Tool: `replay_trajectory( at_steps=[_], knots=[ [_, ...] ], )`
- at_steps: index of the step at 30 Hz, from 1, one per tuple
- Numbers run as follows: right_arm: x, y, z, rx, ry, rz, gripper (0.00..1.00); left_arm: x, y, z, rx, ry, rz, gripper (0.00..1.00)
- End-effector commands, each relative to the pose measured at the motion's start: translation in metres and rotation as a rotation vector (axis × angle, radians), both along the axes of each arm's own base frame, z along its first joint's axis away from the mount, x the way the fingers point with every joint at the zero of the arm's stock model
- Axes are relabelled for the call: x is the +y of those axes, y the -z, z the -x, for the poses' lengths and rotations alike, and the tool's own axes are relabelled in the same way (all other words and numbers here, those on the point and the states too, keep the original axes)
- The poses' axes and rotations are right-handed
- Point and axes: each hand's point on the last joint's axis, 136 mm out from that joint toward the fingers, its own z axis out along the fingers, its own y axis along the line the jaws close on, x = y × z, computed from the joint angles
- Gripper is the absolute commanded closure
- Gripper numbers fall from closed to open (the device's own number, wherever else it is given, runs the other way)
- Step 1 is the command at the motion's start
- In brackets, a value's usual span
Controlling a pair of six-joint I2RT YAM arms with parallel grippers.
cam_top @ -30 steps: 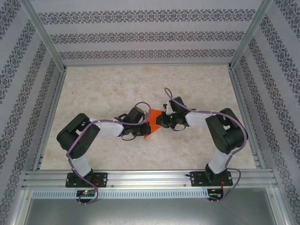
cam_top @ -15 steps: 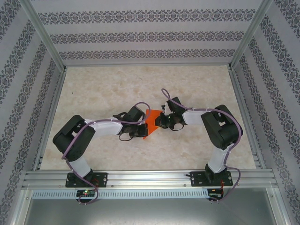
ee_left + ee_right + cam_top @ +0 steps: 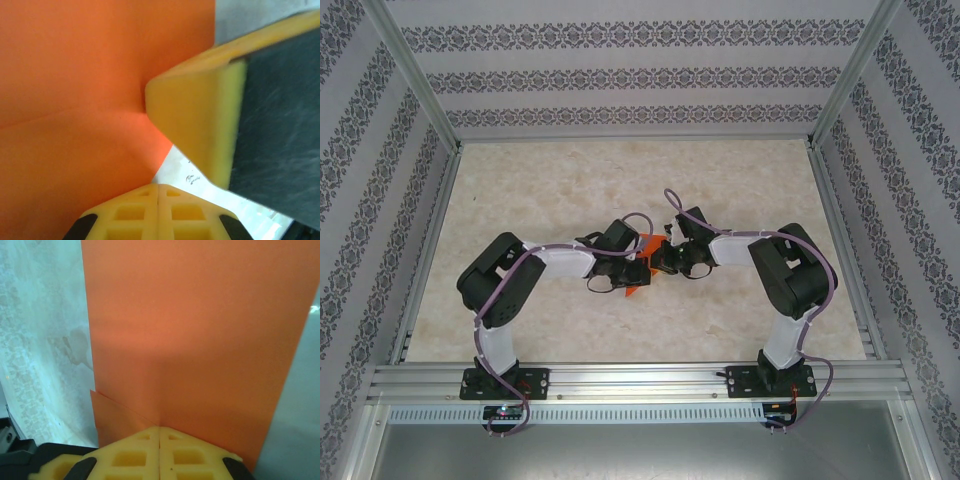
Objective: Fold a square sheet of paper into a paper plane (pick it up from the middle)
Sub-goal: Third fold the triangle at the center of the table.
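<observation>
The square sheet of paper is bright orange and lies folded between my two grippers on the middle of the table. The left wrist view has the paper with a faint crease across it, and my left gripper is shut on its lower corner. One yellow finger of the right gripper presses against the sheet from the right. From the right wrist, the paper lies flat on the table with a second layer peeking out at lower left, my right gripper shut on its bottom edge. From above, the left gripper and right gripper nearly touch.
The beige marbled table stretches behind and around the arms. Patterned walls and aluminium frame rails enclose it at the back, sides and near edge. Both forearms lie low, meeting at the centre.
My left arm has swung right and brought its gripper up against the right one. Less orange paper shows between them from above. The right arm has hardly moved.
</observation>
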Motion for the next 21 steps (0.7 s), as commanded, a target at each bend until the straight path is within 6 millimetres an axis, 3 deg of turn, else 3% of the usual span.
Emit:
replay_trajectory(
  at_steps=[1, 21],
  knots=[
    [-0.021, 0.045, 0.025, 0.104, 0.000, 0.147, 0.93, 0.013, 0.022, 0.013, 0.059, -0.016, -0.055, 0.97],
    [-0.027, 0.053, 0.028, 0.115, -0.004, 0.178, 0.94, 0.069, 0.027, 0.069, 0.179, -0.062, -0.008, 0.97]
  ],
)
